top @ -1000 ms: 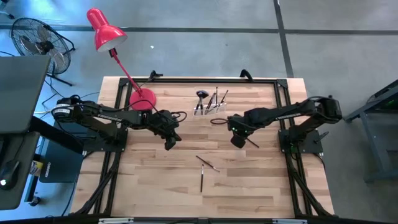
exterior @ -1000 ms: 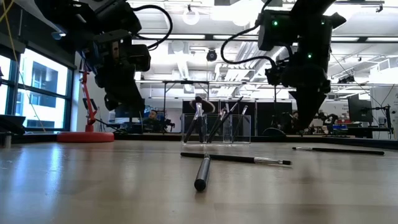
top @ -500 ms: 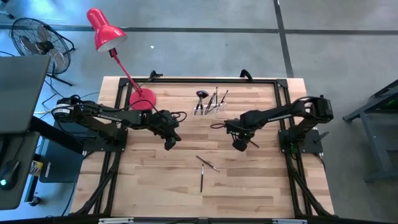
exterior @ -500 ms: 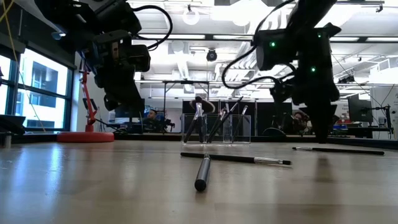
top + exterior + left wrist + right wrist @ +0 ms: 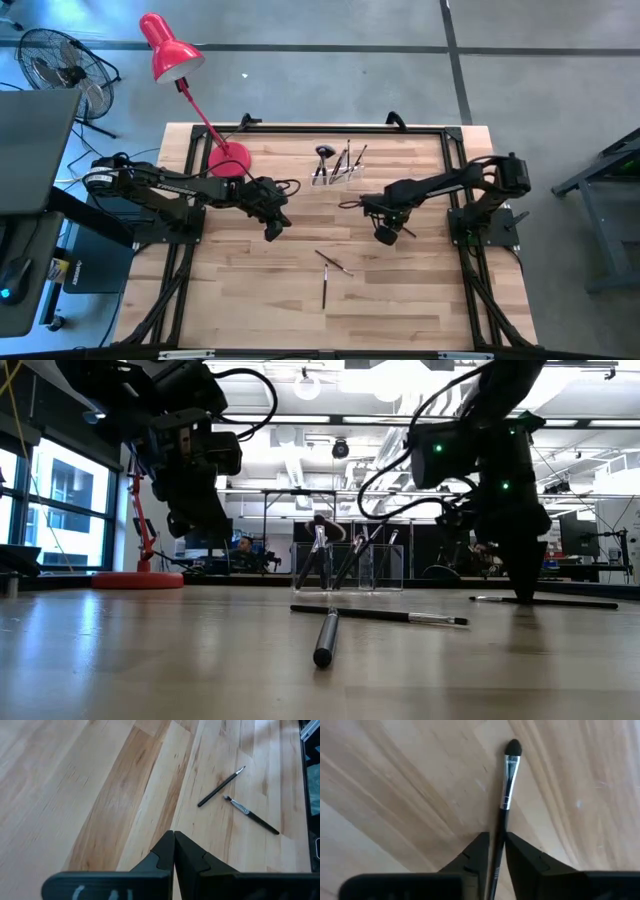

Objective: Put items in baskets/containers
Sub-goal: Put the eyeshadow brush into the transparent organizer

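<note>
The small clear plastic holder (image 5: 337, 172) at table 12 o'clock holds several upright brushes. My right gripper (image 5: 496, 851) is closing on a thin dark silver-ferruled brush (image 5: 507, 785); its handle end is hidden. My left gripper (image 5: 173, 851) is pressed together.

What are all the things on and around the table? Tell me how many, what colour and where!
Holder: one, clear, far middle of the table, several dark brushes standing in it.
Loose brushes: three, dark; two near the middle front, one between the right gripper's fingers.
Lamp: one, red, round base on the table's far left.
Table: one, light wood.
Fan: one, dark, on the floor at far left.
Left gripper: dark, shut, empty, above the table's left middle.
Right gripper: dark, down at the table right of middle, fingers either side of the brush handle.
</note>
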Robot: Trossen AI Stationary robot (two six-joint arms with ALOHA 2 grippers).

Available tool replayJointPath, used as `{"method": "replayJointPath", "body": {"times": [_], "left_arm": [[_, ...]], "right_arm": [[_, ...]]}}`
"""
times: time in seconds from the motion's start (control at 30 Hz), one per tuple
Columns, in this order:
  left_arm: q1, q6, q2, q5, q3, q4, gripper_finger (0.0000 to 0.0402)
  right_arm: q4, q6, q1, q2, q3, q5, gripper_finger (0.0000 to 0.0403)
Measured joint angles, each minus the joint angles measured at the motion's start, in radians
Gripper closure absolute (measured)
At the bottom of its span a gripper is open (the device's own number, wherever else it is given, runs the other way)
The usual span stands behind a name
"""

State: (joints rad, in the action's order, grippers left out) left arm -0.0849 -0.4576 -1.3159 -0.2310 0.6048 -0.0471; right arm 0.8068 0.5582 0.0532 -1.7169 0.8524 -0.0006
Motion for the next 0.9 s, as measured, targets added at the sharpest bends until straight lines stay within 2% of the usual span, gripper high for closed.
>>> {"method": "replayJointPath", "body": {"times": [0.07,0.13,0.3,0.5,0.57,0.73,0.9], "left_arm": [[0.000,0.012,0.000,0.001,0.000,0.000,0.0400],[0.000,0.017,0.000,0.015,0.000,0.001,0.0400],[0.000,0.058,0.000,0.047,-0.001,0.046,0.0400],[0.000,0.117,-0.015,0.052,0.000,0.228,0.0400],[0.000,0.130,-0.028,0.061,0.000,0.260,0.0400],[0.000,0.150,-0.074,0.058,-0.001,0.274,0.0386],[0.000,0.150,-0.135,0.057,-0.001,0.301,0.0353]], "right_arm": [[-0.018,0.007,-0.005,0.001,-0.005,-0.009,0.0378],[-0.012,0.006,-0.013,-0.002,0.010,-0.002,0.0392],[-0.016,-0.082,-0.047,-0.017,0.086,0.047,0.0383],[-0.318,-0.151,-0.085,-0.017,0.120,0.010,0.0397],[-0.419,-0.163,-0.098,-0.028,0.122,0.038,0.0400],[-0.439,-0.167,-0.110,-0.036,0.122,0.065,0.0402],[-0.469,-0.167,-0.114,-0.032,0.123,0.072,0.0402]]}}
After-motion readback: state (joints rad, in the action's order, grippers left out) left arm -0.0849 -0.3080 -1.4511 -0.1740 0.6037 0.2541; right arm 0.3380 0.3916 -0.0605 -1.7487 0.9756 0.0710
